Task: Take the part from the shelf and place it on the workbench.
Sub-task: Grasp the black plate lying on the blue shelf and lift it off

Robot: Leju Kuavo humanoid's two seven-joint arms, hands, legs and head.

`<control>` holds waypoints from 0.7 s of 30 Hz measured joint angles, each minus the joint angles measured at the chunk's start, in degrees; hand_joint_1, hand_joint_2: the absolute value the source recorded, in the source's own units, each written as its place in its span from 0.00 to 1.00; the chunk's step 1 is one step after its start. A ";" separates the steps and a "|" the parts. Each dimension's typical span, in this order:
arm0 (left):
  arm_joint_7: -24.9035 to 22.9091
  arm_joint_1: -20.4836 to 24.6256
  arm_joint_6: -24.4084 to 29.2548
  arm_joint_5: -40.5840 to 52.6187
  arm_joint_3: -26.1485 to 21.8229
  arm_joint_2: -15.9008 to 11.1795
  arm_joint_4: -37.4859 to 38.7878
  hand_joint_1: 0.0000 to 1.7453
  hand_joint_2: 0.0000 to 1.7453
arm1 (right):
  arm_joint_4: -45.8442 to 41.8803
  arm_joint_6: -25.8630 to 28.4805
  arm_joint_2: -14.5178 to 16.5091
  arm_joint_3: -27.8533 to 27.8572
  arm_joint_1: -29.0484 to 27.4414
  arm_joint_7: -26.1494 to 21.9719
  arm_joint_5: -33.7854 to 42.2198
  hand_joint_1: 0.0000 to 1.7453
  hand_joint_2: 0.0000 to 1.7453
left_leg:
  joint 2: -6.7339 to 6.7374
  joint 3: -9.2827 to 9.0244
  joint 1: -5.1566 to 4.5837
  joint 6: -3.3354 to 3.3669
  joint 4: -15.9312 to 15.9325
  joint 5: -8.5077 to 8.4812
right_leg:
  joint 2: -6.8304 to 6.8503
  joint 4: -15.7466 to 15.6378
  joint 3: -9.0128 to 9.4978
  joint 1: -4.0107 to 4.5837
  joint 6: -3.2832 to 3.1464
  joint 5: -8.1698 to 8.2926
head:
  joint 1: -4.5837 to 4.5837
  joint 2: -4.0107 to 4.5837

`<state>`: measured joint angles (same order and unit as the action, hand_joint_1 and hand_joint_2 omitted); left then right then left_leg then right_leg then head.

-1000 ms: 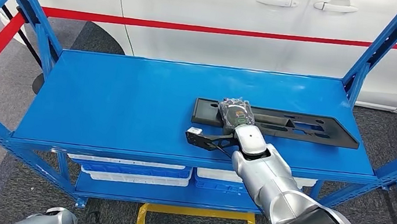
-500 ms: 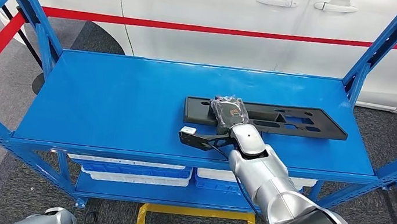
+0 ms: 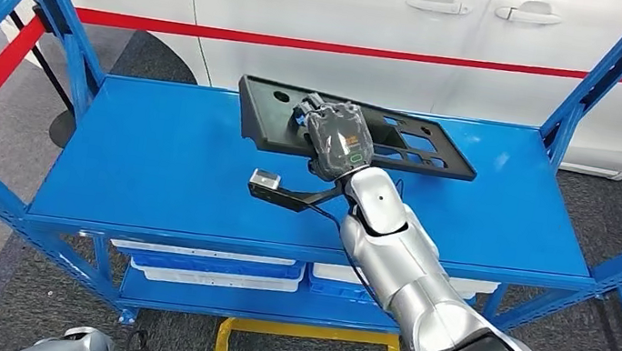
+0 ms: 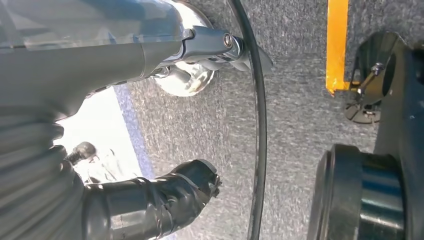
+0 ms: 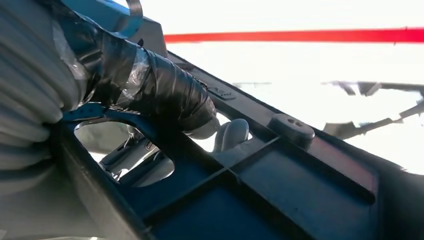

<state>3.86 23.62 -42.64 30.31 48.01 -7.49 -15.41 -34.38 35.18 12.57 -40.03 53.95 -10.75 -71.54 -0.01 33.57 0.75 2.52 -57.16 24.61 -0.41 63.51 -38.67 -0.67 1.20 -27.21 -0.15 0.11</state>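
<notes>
My right hand (image 3: 338, 136) grips the part (image 3: 404, 140), a long, flat black plastic panel with cut-out windows, and holds it above the back edge of the shelf (image 3: 171, 165), tilted with its left end higher. In the right wrist view my taped fingers (image 5: 165, 95) wrap through one of the openings, closing around a rib of the part (image 5: 280, 165).

I judge the panel light and stiff, though its length makes it want to swing and twist about my grip, which sits left of its middle. The long right end will likely sag or lag when I turn. The ribbed underside gives my fingers a firm ledge, so slipping looks unlikely; the thin bars between the windows could crack if I squeeze or knock them.

My left hand (image 4: 150, 200) hangs low by my side over the carpet, fingers curled in and holding nothing.

The blue uprights (image 3: 602, 74) at the shelf's right back corner stand close to the panel's long end, and the white car (image 3: 357, 17) sits just behind the back edge. I should lift clear before swinging. White bins (image 3: 212, 267) sit on the lower tier.
</notes>
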 joint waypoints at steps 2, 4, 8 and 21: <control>0.75 -0.04 0.44 0.86 0.07 0.03 0.00 0.00 1.00 | -1.95 1.48 -0.52 -0.82 -0.66 -0.05 -0.26 1.00 1.00 | 0.06 0.34 -0.13 0.17 -0.08 -0.16 | 0.07 7.28 -2.81 -0.06 0.19 -3.86 | 0.00 0.00; 1.99 -0.10 0.76 1.96 0.22 0.03 0.00 0.00 1.00 | -3.73 2.51 -1.21 -1.66 -1.51 -0.09 -0.58 1.00 1.00 | 0.03 0.78 -0.17 0.18 -0.54 -0.16 | 0.10 10.85 -3.87 -0.09 0.24 -4.51 | 0.00 0.00; 3.80 -0.07 1.10 3.20 0.95 0.03 -0.02 0.00 1.00 | -6.93 3.03 -2.01 -2.56 -2.16 -0.15 -0.82 1.00 1.00 | -0.10 1.80 -0.23 -0.33 -1.78 0.00 | 0.08 -0.52 2.68 0.13 -0.57 0.57 | 0.03 0.00; 5.42 0.49 3.31 7.35 2.79 0.44 -0.02 0.00 1.00 | -9.75 3.96 -3.49 -4.32 -2.19 -0.79 -3.31 1.00 1.00 | -0.12 4.26 0.67 -4.00 -13.87 7.07 | 0.45 -3.85 0.13 -0.17 -2.66 4.62 | 0.04 0.00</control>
<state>9.28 24.12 -39.33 37.66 50.80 -7.04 -15.43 -44.14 39.14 9.09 -44.35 51.76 -11.53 -74.84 -0.13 37.82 1.42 -1.49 -71.03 31.68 0.04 59.66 -38.54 -0.84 -1.45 -22.59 -0.12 0.11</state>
